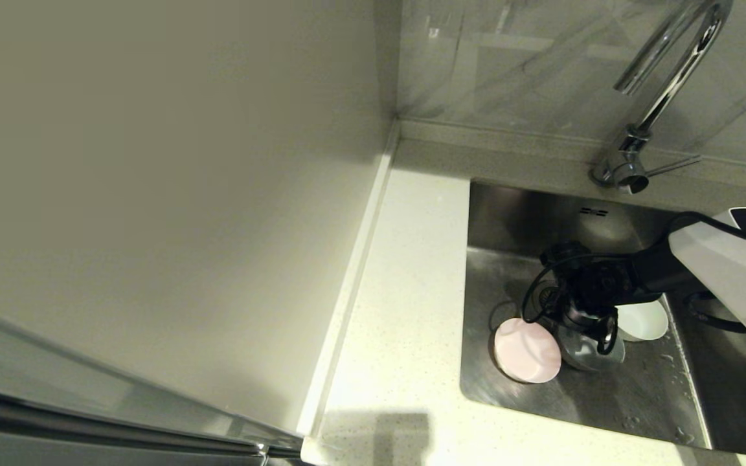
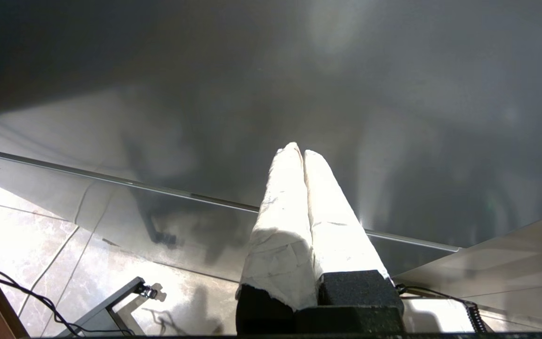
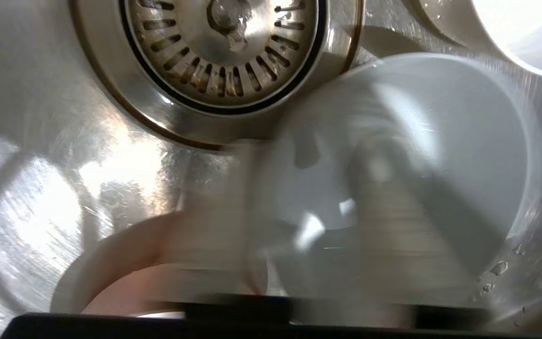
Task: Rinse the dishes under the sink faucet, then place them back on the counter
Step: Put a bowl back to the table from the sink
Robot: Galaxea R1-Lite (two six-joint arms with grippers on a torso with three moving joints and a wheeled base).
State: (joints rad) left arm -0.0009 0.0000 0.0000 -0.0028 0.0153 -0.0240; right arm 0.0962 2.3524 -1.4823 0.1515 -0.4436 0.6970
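1. Head view: right gripper (image 1: 596, 336) lower right of centre, down in the sink (image 1: 645, 388) over the pale blue bowl (image 1: 583, 353); can't tell its finger state; pink bowl (image 1: 526, 350) touching on the left, white bowl (image 1: 644, 320) to the right; faucet (image 1: 664, 84) upper right; counter (image 1: 405, 310) centre.
2. Left wrist view: left gripper (image 2: 303, 151) centre, fingers pressed together, holding nothing, in front of a smooth grey metal panel.
3. Right wrist view: fingers blurred; blue bowl centre right, just beside the drain strainer (image 3: 224, 52) at top; pink bowl at bottom left, white bowl at top right.

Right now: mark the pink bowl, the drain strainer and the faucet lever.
pink bowl (image 1: 527, 350), head view, middle of its pale inside.
drain strainer (image 3: 224, 44), right wrist view, slotted metal face below the centre knob.
faucet lever (image 1: 674, 166), head view, midway along the thin rod.
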